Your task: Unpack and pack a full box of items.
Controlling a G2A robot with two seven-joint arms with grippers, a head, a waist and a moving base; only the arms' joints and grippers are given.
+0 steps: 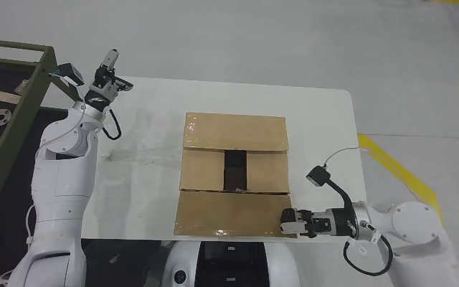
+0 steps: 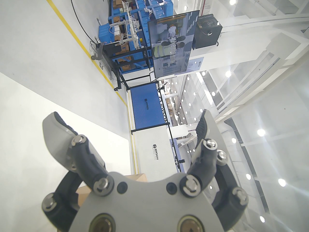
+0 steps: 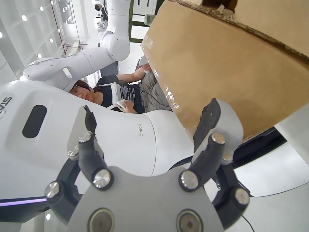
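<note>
While on table [image 1: 323, 122], box [image 1: 204, 169], flaps outspread.

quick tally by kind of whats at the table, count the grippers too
cardboard box: 1
grippers: 2 (left gripper, right gripper)
white table: 1
green metal frame off the table's edge: 1
total: 5

Factory hall with blue racks [image 2: 154, 8]
</note>
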